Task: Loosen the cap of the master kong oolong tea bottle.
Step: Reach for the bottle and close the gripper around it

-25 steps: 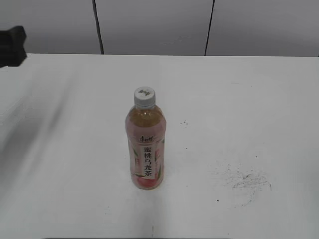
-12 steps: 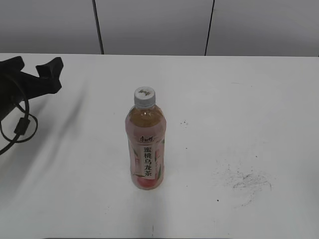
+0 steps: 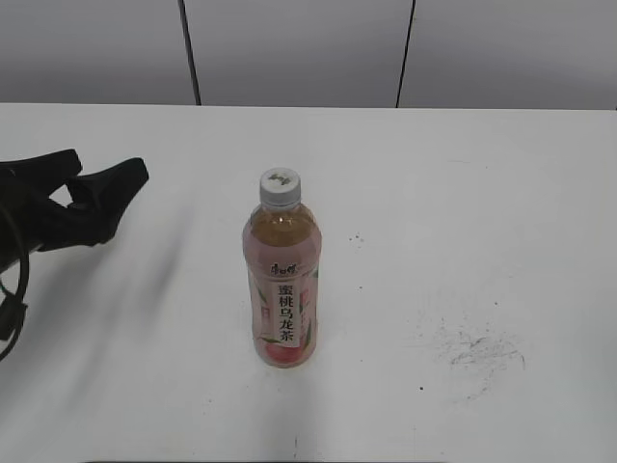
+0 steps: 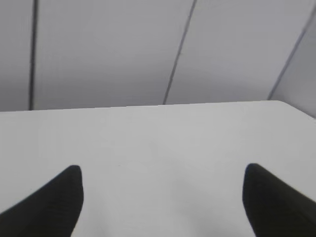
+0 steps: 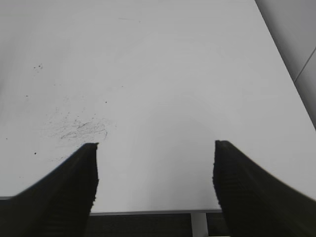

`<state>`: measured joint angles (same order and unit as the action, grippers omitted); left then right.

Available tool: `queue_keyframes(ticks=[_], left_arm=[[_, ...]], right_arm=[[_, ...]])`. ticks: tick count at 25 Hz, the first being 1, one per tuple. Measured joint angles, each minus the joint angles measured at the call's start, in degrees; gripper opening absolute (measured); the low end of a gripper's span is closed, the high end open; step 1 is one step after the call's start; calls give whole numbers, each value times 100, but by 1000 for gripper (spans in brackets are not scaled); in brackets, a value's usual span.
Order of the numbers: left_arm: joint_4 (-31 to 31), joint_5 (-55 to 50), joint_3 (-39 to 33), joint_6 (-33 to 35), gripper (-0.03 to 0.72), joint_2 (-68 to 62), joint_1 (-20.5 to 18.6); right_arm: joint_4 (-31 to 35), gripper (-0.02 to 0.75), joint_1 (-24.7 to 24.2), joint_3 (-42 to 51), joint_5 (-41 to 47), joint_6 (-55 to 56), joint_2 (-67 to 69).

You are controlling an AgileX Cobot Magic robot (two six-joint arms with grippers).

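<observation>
The master kong oolong tea bottle (image 3: 281, 289) stands upright at the middle of the white table (image 3: 463, 193), amber tea inside, pink peach label with a white strip of characters. Its white-grey cap (image 3: 280, 187) with a small dark mark sits on the neck. My left gripper (image 3: 101, 172) is open and empty at the left, well clear of the bottle; in the left wrist view (image 4: 162, 173) its black fingers frame bare table. My right gripper (image 5: 155, 145) is open and empty over the table's near right edge; it does not show in the exterior view.
Dark scuff marks (image 3: 477, 352) lie on the table to the right of the bottle, also in the right wrist view (image 5: 76, 128). A grey panelled wall (image 3: 308, 48) stands behind the table. The table's front edge (image 5: 148, 211) lies under the right gripper.
My left gripper has come in from the far left edge, moving right and downward in the view toward the bottle, jaws open. The bottle has not moved.
</observation>
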<state>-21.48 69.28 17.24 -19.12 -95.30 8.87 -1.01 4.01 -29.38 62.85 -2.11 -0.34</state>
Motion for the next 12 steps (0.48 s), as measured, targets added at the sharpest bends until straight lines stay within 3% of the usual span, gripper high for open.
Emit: queue_keyframes(ticks=[7, 12], left_arm=[[-2038, 0, -167, -176, 587, 635, 0], [-2828, 0, -172, -539, 587, 748, 67]], right_arm=[[0, 545, 0, 0, 0, 0, 0], [0, 545, 0, 0, 0, 0, 0]])
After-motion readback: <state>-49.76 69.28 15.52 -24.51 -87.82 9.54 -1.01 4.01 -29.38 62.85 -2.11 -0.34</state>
